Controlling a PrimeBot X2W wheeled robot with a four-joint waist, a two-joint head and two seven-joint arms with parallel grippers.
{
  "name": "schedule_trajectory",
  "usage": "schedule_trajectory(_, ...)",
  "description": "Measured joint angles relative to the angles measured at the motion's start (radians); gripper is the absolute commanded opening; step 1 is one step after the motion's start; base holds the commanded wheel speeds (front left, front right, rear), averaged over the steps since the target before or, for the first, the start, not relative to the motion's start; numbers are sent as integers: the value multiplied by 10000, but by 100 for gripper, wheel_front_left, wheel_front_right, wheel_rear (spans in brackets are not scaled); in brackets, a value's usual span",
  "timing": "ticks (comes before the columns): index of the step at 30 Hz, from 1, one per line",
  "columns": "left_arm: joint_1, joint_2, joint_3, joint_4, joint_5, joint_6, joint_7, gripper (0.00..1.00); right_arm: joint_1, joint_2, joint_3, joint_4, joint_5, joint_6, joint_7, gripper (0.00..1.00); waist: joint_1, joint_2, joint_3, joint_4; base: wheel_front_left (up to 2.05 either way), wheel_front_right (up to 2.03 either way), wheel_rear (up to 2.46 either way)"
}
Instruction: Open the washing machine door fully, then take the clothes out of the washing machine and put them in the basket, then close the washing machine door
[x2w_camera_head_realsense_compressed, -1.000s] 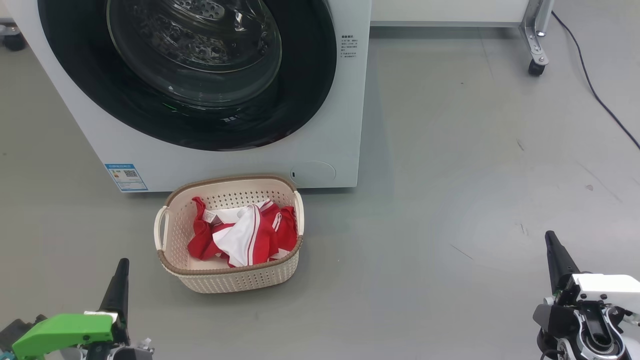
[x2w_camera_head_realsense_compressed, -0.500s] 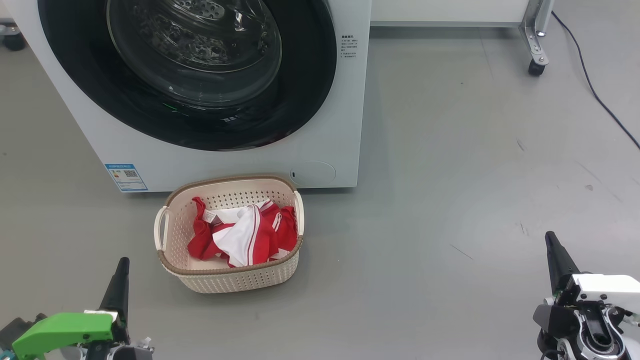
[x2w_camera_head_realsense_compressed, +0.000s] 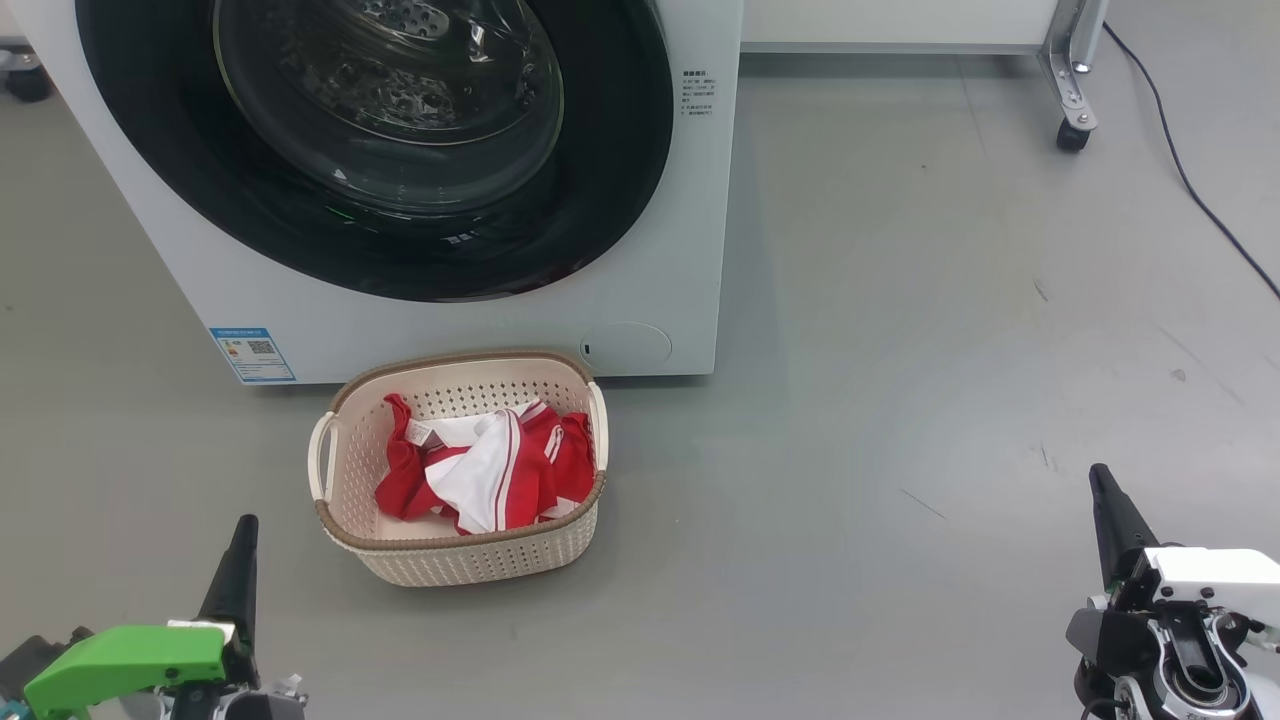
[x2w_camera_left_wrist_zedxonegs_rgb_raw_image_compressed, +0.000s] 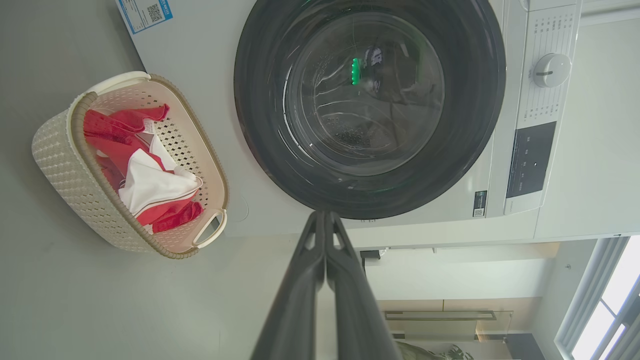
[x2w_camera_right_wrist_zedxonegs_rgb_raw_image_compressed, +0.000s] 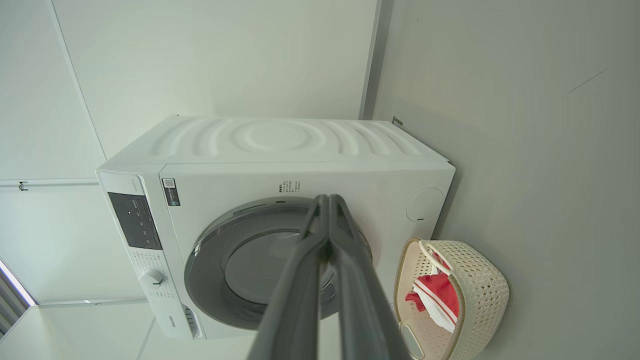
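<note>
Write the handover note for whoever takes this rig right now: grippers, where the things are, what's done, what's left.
Left gripper: shut, empty, low at the left, clear of everything.
Right gripper: shut, empty, low at the right.
Washing machine door: looks closed, flush with the front of the washing machine.
Clothes: red and white, in the basket, which stands on the floor just before the machine. No fabric shows through the door.
Done: clothes out and in the basket, door closed.
Left: apparently nothing.

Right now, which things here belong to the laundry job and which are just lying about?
Job: washing machine, washing machine door, clothes, basket.
Lying about: wheeled stand leg, black cable on the floor.
</note>
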Motion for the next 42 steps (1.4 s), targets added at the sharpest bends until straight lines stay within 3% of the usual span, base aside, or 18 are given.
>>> schedule_trajectory(42, -12, -2, 42, 6, 0, -2, 29, 0, -8, 31, -35, -4, 0, 0, 0, 0, 0, 0, 2, 0, 0, 0, 0)
